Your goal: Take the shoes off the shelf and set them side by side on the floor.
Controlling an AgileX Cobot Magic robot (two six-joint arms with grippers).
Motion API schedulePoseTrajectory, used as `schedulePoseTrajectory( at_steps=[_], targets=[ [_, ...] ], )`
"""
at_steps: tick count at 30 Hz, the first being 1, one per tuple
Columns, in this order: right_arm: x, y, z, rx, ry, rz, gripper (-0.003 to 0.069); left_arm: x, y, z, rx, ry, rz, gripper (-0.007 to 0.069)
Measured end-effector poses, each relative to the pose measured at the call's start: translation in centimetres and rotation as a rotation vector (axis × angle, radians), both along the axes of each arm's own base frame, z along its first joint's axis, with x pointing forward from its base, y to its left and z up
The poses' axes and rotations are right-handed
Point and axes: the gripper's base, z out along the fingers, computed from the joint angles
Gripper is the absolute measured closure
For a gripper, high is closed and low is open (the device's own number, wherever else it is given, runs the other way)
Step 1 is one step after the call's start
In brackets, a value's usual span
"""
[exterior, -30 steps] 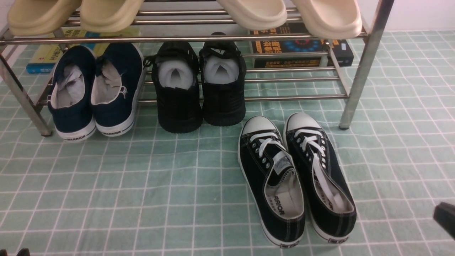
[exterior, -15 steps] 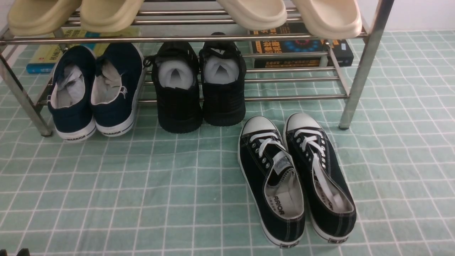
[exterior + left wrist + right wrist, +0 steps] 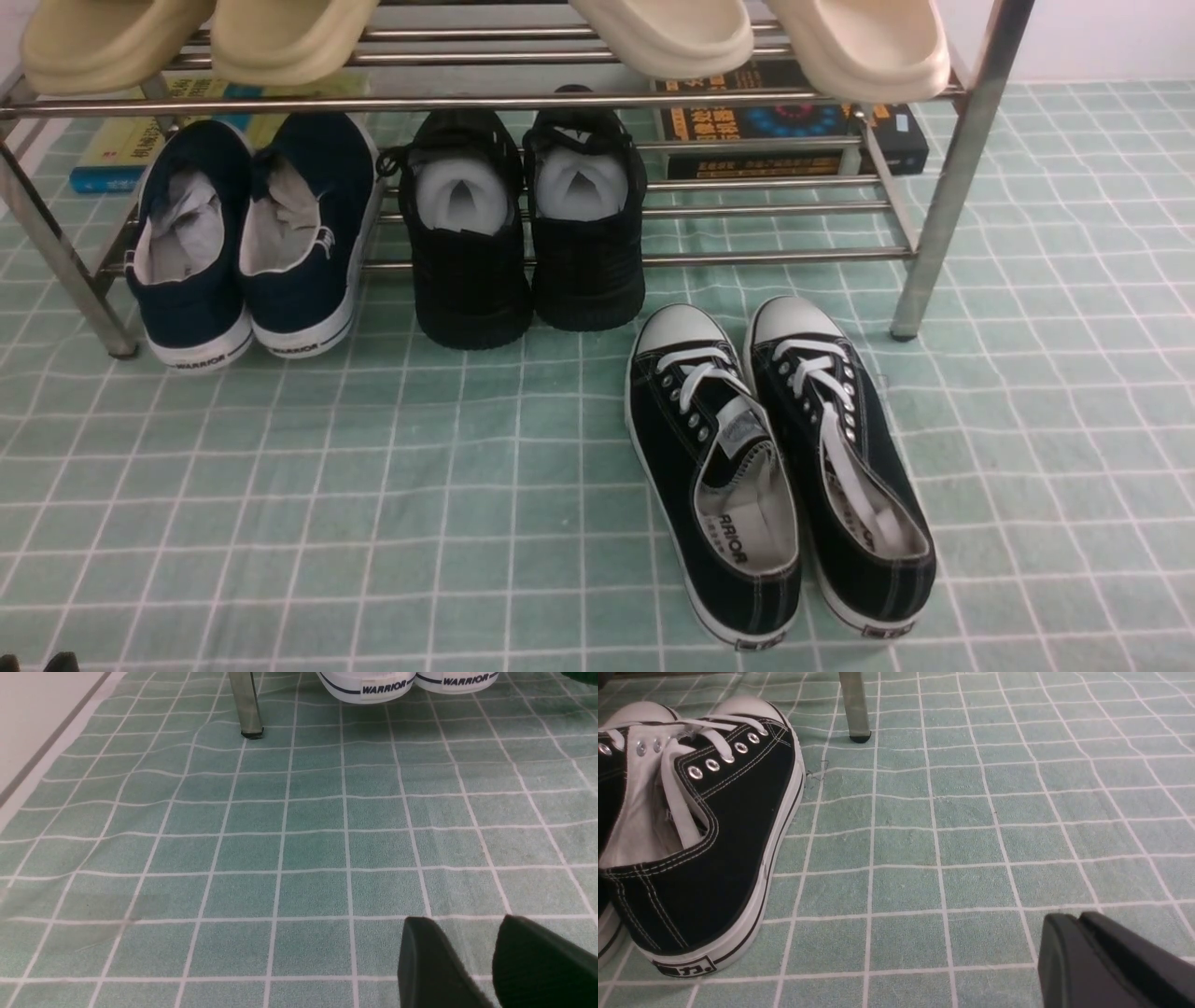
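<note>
- The shoes (image 3: 780, 467) lay on the floor (image 3: 373, 485), side by side and touching along their inner sides, white toe caps pointing toward the shelf (image 3: 943, 187) and heels toward me.
- They sat just in front of the shelf's lower tier, near its right front leg, off the rails entirely.
- My left gripper (image 3: 490, 961) hung low over bare cloth with a narrow gap between its fingers, pinching nothing.
- My right gripper (image 3: 1083, 961) hung well to the right of the right-hand shoe, fingers pressed together and empty.
- Neither arm showed in the front view beyond a dark sliver at the bottom left corner.
- The navy slip-ons (image 3: 247, 243) and the all-black lace-ups (image 3: 527, 233) sat on the lower tier, and pale slides (image 3: 761, 37) on the upper one.
- I judged the placing step finished and the task essentially done.
- The next move, as I reckoned it, called only for keeping both arms clear of the pair so nothing nudged them apart.
</note>
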Motion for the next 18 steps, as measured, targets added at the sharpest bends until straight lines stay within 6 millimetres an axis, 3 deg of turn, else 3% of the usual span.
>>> schedulePoseTrajectory(
  at_steps=[18],
  targets=[
    [0.00,0.01,0.00,0.003,0.000,0.000,0.0587,0.00,0.00,0.00,0.000,0.000,0.000,0.0383]
  ],
)
